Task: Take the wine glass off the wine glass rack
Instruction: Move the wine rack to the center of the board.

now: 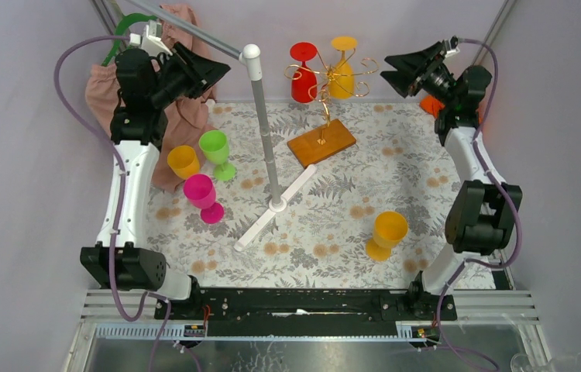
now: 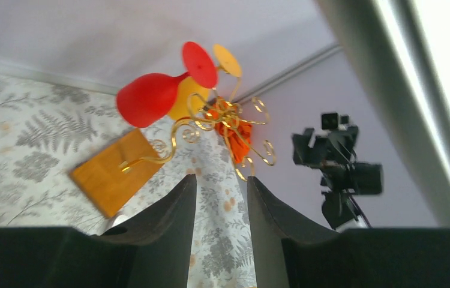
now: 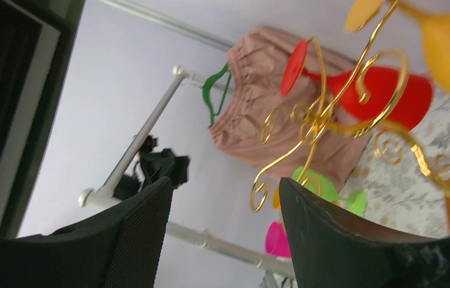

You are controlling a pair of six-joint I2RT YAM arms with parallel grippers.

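The wine glass rack [image 1: 332, 81], gold wire on a wooden base [image 1: 321, 142], stands at the back of the table. A red wine glass [image 1: 303, 77] and a yellow wine glass [image 1: 342, 66] hang upside down from its arms. My left gripper [image 1: 221, 70] hovers left of the rack, apart from it, open and empty; its wrist view shows the red glass [image 2: 150, 99] and the rack [image 2: 228, 117] ahead of the gripper [image 2: 221, 180]. My right gripper [image 1: 390, 71] hovers right of the rack, open, nothing between its fingers [image 3: 225, 183]. The red glass [image 3: 390, 93] hangs on the rack's left side.
A white-and-grey pole stand [image 1: 264, 116] with a cross foot [image 1: 276, 205] rises mid-table, its bar carrying a pink cloth [image 1: 183, 116] at the back left. On the table stand a yellow glass [image 1: 184, 161], a green one [image 1: 215, 151], a magenta one [image 1: 202, 195] and another yellow one [image 1: 386, 232].
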